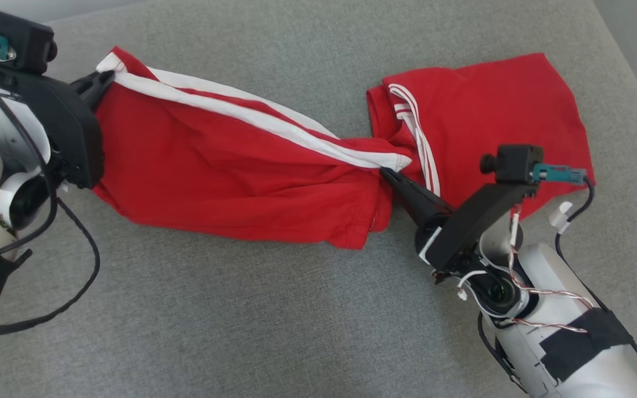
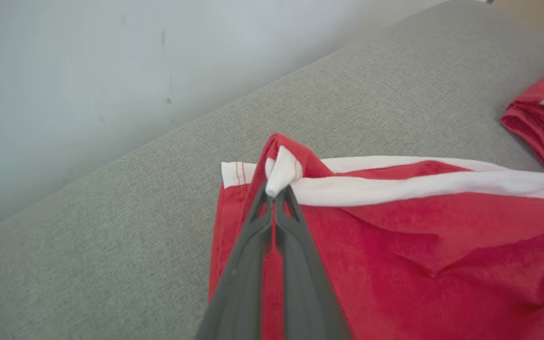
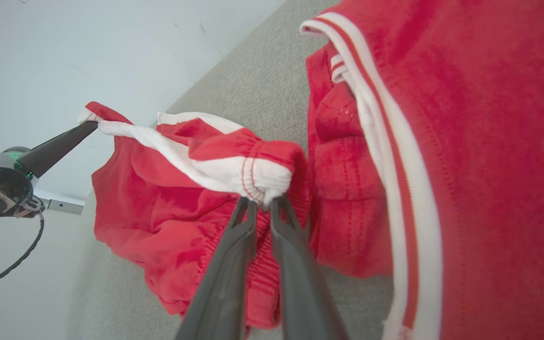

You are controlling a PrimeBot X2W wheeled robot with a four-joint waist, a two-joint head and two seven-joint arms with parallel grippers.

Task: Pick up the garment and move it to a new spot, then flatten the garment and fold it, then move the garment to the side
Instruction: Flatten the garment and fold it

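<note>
The garment (image 1: 230, 177) is red with white side stripes and hangs stretched between my two grippers just above the grey cushion (image 1: 241, 320). At the far left, my left gripper (image 1: 105, 77) is shut on its white-striped hem corner; the left wrist view shows the tips (image 2: 276, 191) pinching a bunched white fold of the garment (image 2: 418, 245). Near the middle, my right gripper (image 1: 387, 174) is shut on the other end, its tips (image 3: 262, 203) clamping the ribbed white edge of the garment (image 3: 158, 203). The left gripper (image 3: 90, 125) also appears in the right wrist view.
A second red piece with white stripes (image 1: 495, 110) lies flat on the cushion at the right, close beside my right gripper, and it also shows in the wrist views (image 2: 541, 127) (image 3: 489, 141). A pale wall (image 2: 88, 71) runs along the cushion's far edge.
</note>
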